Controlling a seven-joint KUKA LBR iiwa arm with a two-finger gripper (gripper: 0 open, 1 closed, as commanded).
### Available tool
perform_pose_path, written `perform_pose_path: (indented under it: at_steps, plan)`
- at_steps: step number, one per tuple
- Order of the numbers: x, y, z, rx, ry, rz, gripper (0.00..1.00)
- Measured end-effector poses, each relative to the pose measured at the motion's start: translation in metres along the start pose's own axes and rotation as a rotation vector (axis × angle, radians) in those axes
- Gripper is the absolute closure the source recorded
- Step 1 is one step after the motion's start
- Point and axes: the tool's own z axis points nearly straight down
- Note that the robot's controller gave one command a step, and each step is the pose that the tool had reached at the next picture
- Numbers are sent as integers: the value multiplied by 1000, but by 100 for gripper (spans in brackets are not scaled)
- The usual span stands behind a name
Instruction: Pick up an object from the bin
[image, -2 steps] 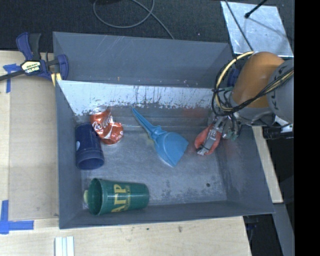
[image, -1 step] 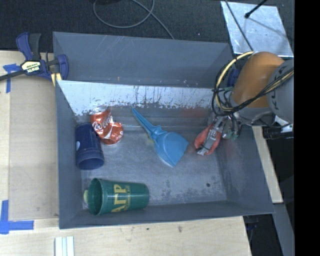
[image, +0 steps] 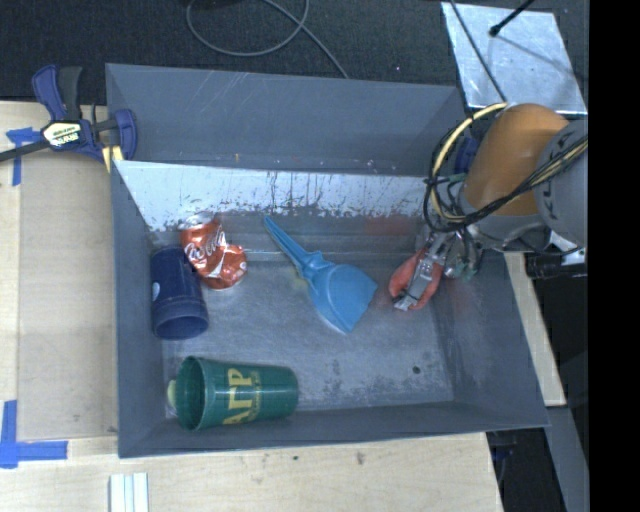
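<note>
Camera view: the grey metal bin (image: 300, 120) seen from above, with the arm entering from the right under its orange cover (image: 510, 160) and a loop of cables (image: 445, 190). The claw (image: 440, 262) is low at the right end of the bin floor, near the right wall. A small red-orange object (image: 410, 283) with a pale grey part lies directly at its tip, touching it or nearly so. Wrist and cables hide the junction, so whether the claw is released, clenched or grasping this object cannot be told, and the object's kind is hard to make out. Just left of it lies a light blue funnel (image: 335, 290), spout toward the back wall. Well apart, at the left, are a crushed red can (image: 212, 256), a dark blue cup (image: 177, 293) on its side, and, along the front wall, a green cup (image: 235, 392) on its side with its lettering partly readable.
</note>
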Motion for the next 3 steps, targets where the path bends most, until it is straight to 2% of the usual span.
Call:
perform_pose_path:
  at_steps: [3]
  plan:
    - [0,0,0,0,0,0,100]
